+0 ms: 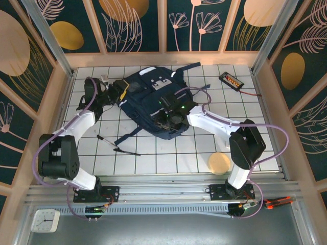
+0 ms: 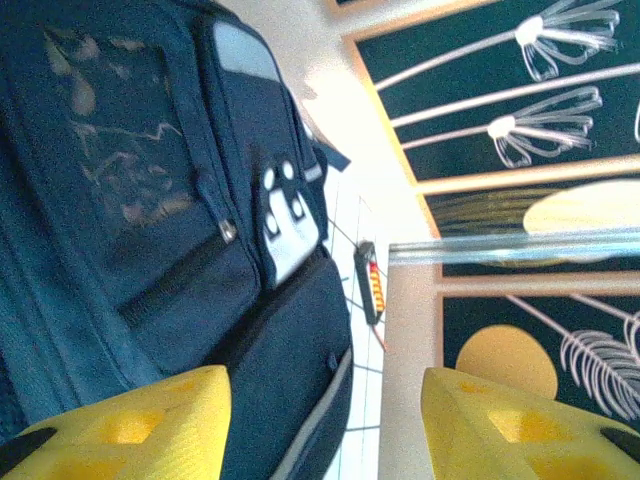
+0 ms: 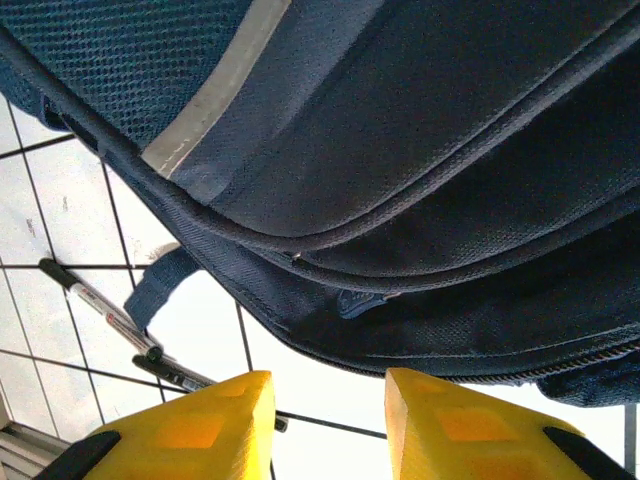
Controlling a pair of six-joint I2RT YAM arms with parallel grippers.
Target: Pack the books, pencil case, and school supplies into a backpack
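The navy backpack point(image 1: 153, 99) lies flat in the middle of the tiled table. My left gripper point(image 1: 120, 94) is at its left side and stands open point(image 2: 325, 425); its yellow fingers point(image 2: 130, 425) are apart, with the backpack's point(image 2: 150, 200) front pockets ahead of them. At the bag's near edge my right gripper point(image 1: 166, 119) is open point(image 3: 328, 425), bare tile showing between its fingers point(image 3: 190, 435) just short of the backpack's point(image 3: 400, 150) zipped rim. A thin black pen point(image 1: 125, 151) point(image 3: 100, 305) lies on the table in front of the bag. The books and the pencil case are out of view.
A black device with orange buttons point(image 1: 231, 80) point(image 2: 370, 282) rests at the back right, its cable running to the wall. A round tan disc point(image 1: 219, 163) sits near the front right. A loose backpack strap point(image 1: 130, 133) point(image 3: 160, 290) trails toward the pen. Wooden walls enclose the table.
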